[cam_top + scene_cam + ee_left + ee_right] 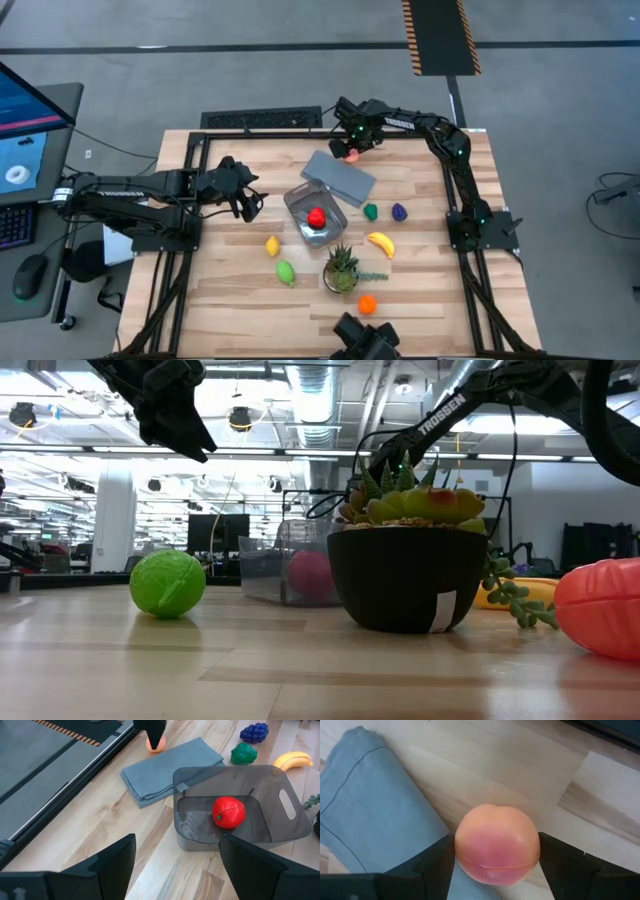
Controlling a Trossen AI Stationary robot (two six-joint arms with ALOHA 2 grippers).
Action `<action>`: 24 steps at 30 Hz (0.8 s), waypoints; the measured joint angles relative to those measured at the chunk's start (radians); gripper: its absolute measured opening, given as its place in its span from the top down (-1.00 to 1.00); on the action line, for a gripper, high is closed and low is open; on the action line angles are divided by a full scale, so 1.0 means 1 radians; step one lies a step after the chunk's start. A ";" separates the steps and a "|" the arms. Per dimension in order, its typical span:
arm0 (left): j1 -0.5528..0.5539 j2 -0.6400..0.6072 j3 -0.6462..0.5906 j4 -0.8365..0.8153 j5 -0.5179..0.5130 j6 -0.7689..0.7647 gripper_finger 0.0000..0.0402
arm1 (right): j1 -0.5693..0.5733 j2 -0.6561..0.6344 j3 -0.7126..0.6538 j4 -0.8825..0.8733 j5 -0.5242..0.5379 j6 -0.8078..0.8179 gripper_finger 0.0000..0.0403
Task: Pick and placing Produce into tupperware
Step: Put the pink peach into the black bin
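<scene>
The clear tupperware tub (315,214) (235,805) stands mid-table with a red fruit (228,812) inside. A peach (497,845) (351,155) sits on the table near the far edge. My right gripper (496,842) (350,148) is over it, open, pointing down, one finger on each side. My left gripper (177,842) (248,203) hovers open to the left of the tub and holds nothing. On the table lie a lemon (272,245), a lime (286,271), an orange fruit (367,303), a banana (380,243), a green pepper (371,211) and purple grapes (400,212). My right gripper has its fingers (437,857) close against the peach's two sides (462,845), coming from above. I cannot tell whether they touch it. The peach rests on the table.
A flat grey-blue rectangle that looks like folded cloth (338,176) (375,815) lies right beside the peach, between it and the tub. The spiky potted plant (341,270) (410,575) stands near the front edge. A black frame rail (75,775) runs along the far edge.
</scene>
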 joint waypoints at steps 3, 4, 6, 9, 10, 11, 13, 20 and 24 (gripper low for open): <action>0.000 0.000 0.000 0.000 0.000 -0.006 -0.36 | 0.000 0.000 0.000 0.000 0.000 -0.003 -0.47; 0.000 0.000 0.000 0.000 0.001 -0.007 -0.36 | 0.000 0.000 0.000 0.000 0.000 -0.004 -0.49; 0.000 0.000 0.000 0.000 0.001 -0.007 -0.36 | 0.000 0.000 0.000 0.000 0.000 -0.004 -0.51; 0.000 0.000 0.000 0.000 0.001 -0.007 -0.36 | 0.000 0.000 0.000 0.002 0.000 -0.003 -0.50; 0.000 0.000 0.000 0.000 0.001 -0.007 -0.36 | 0.000 0.000 0.000 0.004 0.000 -0.003 -0.50; 0.000 0.000 0.000 0.000 0.001 -0.006 -0.36 | 0.000 0.000 0.000 0.004 0.000 -0.003 -0.50; 0.000 0.000 0.000 0.000 0.001 -0.006 -0.36 | 0.000 0.000 0.000 0.004 0.000 -0.004 -0.50; 0.000 0.000 0.000 0.000 0.001 -0.006 -0.36 | 0.001 0.000 0.000 0.008 0.000 -0.006 -0.50; 0.000 0.000 0.000 0.000 0.001 -0.006 -0.36 | 0.001 0.000 0.000 0.008 0.002 -0.006 -0.48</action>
